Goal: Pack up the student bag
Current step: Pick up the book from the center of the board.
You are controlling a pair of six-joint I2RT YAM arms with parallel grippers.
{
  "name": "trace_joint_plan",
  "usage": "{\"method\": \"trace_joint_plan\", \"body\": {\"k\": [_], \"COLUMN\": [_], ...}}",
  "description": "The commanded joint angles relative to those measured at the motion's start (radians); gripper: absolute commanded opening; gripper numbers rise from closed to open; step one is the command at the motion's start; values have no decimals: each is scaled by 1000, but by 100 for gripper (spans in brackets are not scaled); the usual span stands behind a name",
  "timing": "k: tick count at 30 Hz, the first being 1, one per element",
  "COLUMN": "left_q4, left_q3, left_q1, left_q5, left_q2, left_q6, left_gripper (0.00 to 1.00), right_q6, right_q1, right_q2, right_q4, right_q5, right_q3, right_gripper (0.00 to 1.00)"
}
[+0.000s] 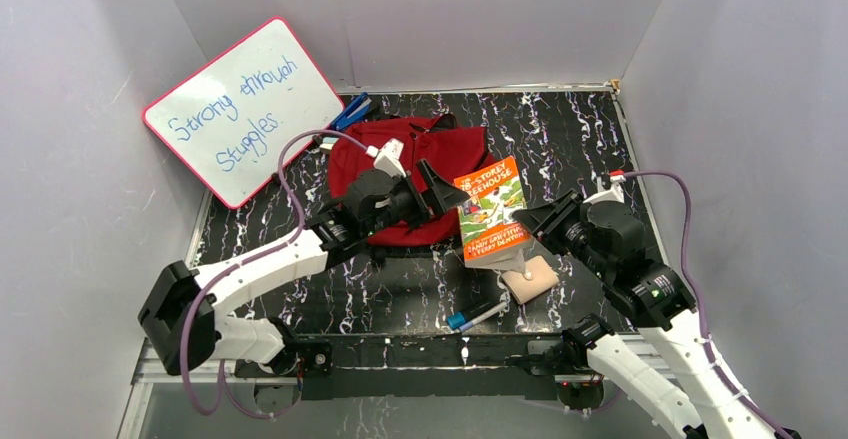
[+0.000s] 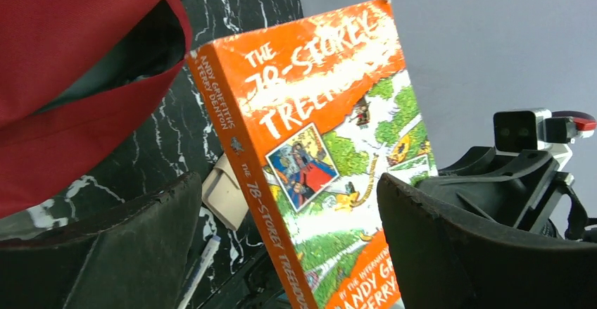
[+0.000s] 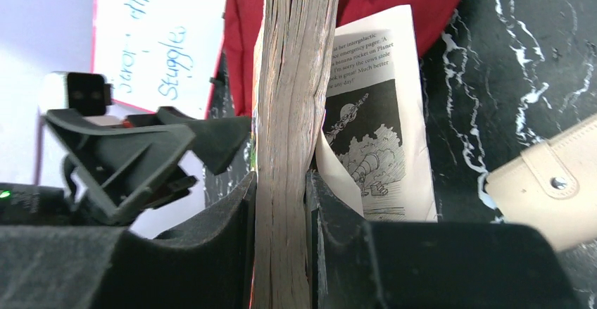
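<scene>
The student bag (image 1: pixel 400 159), a soft dark-red backpack, lies at the back middle of the table; its opening shows in the left wrist view (image 2: pixel 77 77). An orange paperback book (image 1: pixel 490 209) is held tilted above the table, just right of the bag. My right gripper (image 3: pixel 281 182) is shut on the book's page edge (image 3: pixel 288 112), and one page (image 3: pixel 376 126) hangs loose. My left gripper (image 1: pixel 440 191) is open at the book's left side. The cover (image 2: pixel 324 133) faces it beyond the wide-spread fingers (image 2: pixel 120 246), with no contact visible.
A beige wallet (image 1: pixel 528 279) lies under the book, and a blue-capped pen (image 1: pixel 478 314) lies near the front edge. A pink-framed whiteboard (image 1: pixel 245 109) leans at the back left, with a blue object (image 1: pixel 350 111) beside it. Grey walls enclose the table.
</scene>
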Motion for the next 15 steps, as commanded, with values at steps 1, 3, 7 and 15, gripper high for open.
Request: {"method": "trace_joint_plan", "body": {"k": [1, 3, 7, 15], "left_q4": [125, 159, 250, 270], "left_q3": [9, 19, 23, 43], "left_q1": [8, 8, 11, 16], "left_q5": [70, 95, 140, 151], "left_q2": [57, 80, 117, 125], "left_q6": [-54, -62, -95, -101], "left_gripper": [91, 92, 88, 32], "right_q6": [54, 59, 71, 47], "right_q1": [2, 2, 2, 2], "right_q2": [-22, -34, -29, -11], "right_q4": [236, 270, 285, 259], "right_q5": [-6, -16, -43, -39], "right_q3": [19, 1, -13, -12], "right_gripper": [0, 0, 0, 0]}}
